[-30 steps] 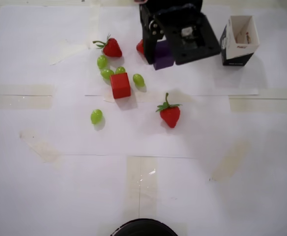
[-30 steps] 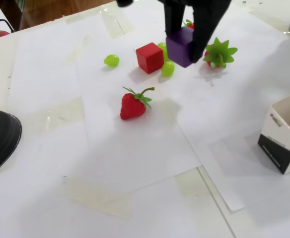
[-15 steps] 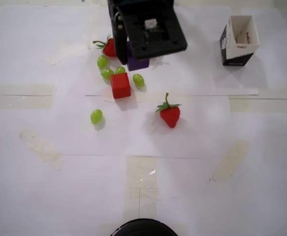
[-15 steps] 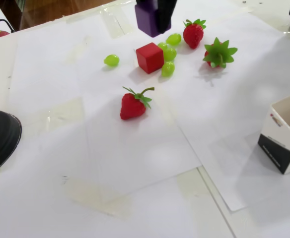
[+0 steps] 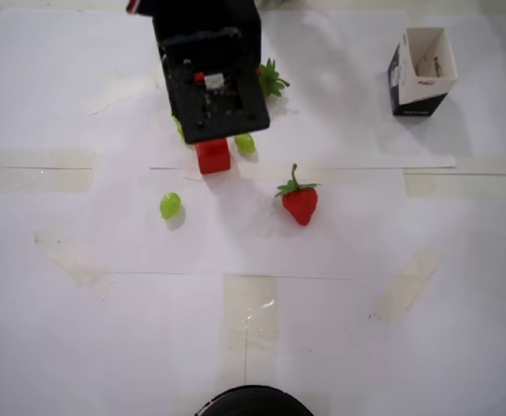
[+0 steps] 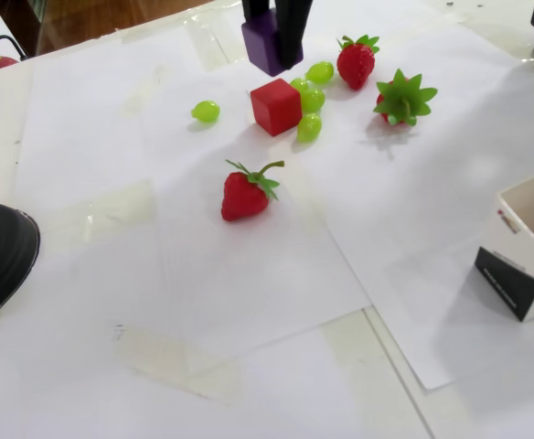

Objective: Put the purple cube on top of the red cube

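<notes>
Gripper (image 6: 274, 50) clamps purple cube (image 6: 263, 43); seemingly above red cube (image 6: 275, 106).

Strawberries: I count three in the fixed view, one lying (image 6: 245, 194) well in front of the jaws, two (image 6: 357, 61) (image 6: 402, 99) to their right.
Grapes: I see a lone green one (image 6: 205, 112) left of the jaws, and a cluster (image 6: 311, 95) just below and right of them.
Carton: I see an open white-and-black box (image 5: 421, 71), well apart from the jaws, at the far right overhead.
Tabletop: I see taped white paper sheets (image 5: 340, 286) covering it.
Dark round object: I see it at the bottom edge overhead (image 5: 253, 403); cannot tell what it is.
</notes>
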Available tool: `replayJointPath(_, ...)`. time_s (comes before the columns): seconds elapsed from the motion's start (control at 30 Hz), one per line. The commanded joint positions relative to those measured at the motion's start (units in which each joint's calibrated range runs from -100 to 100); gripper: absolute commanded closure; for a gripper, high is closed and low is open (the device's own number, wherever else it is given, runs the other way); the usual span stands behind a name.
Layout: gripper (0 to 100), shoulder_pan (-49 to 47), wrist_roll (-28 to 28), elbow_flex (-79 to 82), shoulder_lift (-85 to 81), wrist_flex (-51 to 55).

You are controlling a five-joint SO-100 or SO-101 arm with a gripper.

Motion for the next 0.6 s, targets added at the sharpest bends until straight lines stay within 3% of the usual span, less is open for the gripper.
replayJointPath(0.0, 89, 0.28, 0.59, -4.15, 0.07, -2.37)
replayJointPath(0.57, 89, 0.43, 0.49, -0.15, 1.36, -5.47)
